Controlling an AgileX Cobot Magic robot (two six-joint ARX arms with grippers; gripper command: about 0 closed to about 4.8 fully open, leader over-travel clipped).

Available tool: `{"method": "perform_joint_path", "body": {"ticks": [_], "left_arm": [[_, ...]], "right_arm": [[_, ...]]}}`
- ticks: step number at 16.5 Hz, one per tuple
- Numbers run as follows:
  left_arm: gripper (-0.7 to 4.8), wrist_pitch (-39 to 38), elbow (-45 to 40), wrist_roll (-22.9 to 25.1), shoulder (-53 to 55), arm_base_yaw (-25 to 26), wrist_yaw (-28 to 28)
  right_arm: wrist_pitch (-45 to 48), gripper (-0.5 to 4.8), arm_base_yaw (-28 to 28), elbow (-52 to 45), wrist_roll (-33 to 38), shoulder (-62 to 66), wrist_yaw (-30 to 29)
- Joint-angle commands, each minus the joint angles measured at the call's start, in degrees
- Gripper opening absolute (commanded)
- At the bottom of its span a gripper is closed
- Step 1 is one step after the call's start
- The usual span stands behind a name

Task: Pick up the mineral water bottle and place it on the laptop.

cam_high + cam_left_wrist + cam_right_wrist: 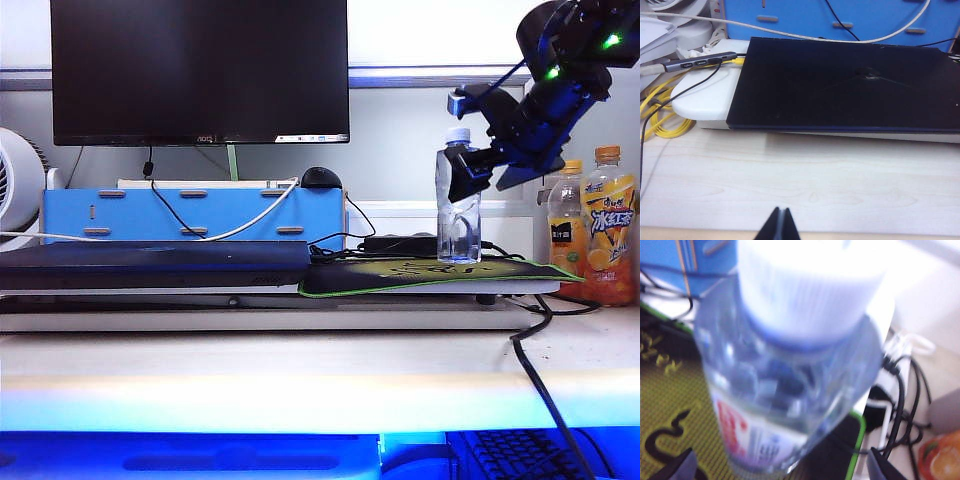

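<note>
The mineral water bottle (458,215), clear with a white cap, stands upright on the mouse pad (400,275) at the right. My right gripper (464,175) comes down from the upper right and is open, with a finger on each side of the bottle's upper body. In the right wrist view the bottle (790,365) fills the picture between the two fingertips of the right gripper (782,470), with a gap at each. The laptop (150,258) lies flat and closed at the left. My left gripper (780,222) is shut and empty, low over the bare table in front of the laptop (850,85).
Two orange-capped drink bottles (608,230) stand just right of the pad. A black monitor (200,70), a blue box (190,215) and a white fan (15,185) line the back. Cables (535,360) trail over the table's front right; yellow cable (660,115) lies left of the laptop.
</note>
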State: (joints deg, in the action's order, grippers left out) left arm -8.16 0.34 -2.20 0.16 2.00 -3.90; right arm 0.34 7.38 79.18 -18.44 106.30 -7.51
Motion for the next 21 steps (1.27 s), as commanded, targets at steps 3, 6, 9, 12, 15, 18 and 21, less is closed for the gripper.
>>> {"method": "perform_joint_path", "body": {"ticks": [3,6,9,12,15,18,21], "left_arm": [[-0.02,0.0,0.1,0.0,-0.1,0.0,-0.2],[-0.02,0.0,0.1,0.0,-0.1,0.0,-0.2],[-0.02,0.0,0.1,0.0,-0.1,0.0,-0.2],[-0.02,0.0,0.1,0.0,-0.1,0.0,-0.2],[-0.02,0.1,0.1,0.0,-0.1,0.0,-0.2],[-0.02,0.0,0.1,0.0,-0.1,0.0,-0.2],[-0.02,0.0,0.1,0.1,-0.1,0.0,-0.2]], "right_arm": [[4.0,4.79,0.3,0.5,0.6,-0.2,0.3],[5.4,4.79,0.5,0.7,0.9,0.3,0.0],[4.4,4.79,0.5,2.7,1.8,2.6,0.0],[3.0,4.79,0.5,5.4,2.6,4.4,-0.1],[3.0,4.79,0.5,7.3,3.4,4.9,-0.3],[1.6,4.79,0.5,8.4,4.6,5.2,-2.5],[1.0,4.79,0.5,8.4,5.0,5.2,-3.4]]}}
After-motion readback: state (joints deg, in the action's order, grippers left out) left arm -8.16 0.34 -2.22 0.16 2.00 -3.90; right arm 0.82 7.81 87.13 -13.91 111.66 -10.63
